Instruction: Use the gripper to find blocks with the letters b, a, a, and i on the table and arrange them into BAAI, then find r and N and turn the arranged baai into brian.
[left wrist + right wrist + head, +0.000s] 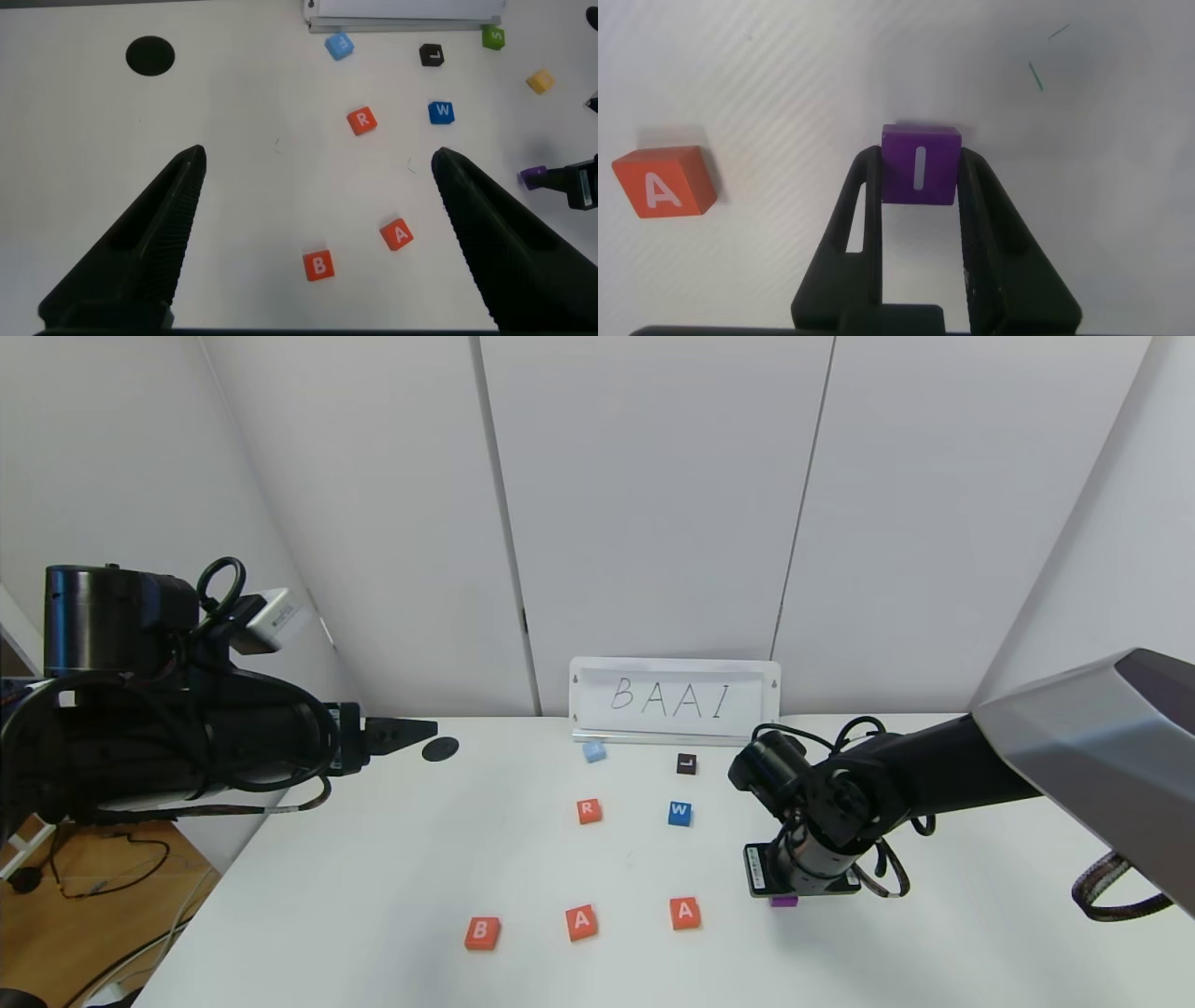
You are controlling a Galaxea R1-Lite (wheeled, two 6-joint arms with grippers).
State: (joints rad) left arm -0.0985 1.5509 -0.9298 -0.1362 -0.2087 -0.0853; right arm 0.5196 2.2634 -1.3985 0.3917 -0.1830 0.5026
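Right arm: reaches in from my right, wrist bent straight down over the table (pixel 392 859). My right gripper (pixel 920 173) is clamped on the purple I tile (pixel 921 164), low over the near row, just right of the second A (pixel 684 913).

Left arm: held level above the table's left edge, pointing inward; my left gripper (pixel 318 201) stands spread wide, holding nothing.

Near row, left to right: B (pixel 482 932), A (pixel 581 922), A, then the held I.

Middle: R (pixel 588 811) beside blue W (pixel 679 813).

Far: pale blue tile (pixel 594 751), dark L tile (pixel 686 763), yellow tile (pixel 539 81), green tile (pixel 493 37), card reading BAAI (pixel 674 699).
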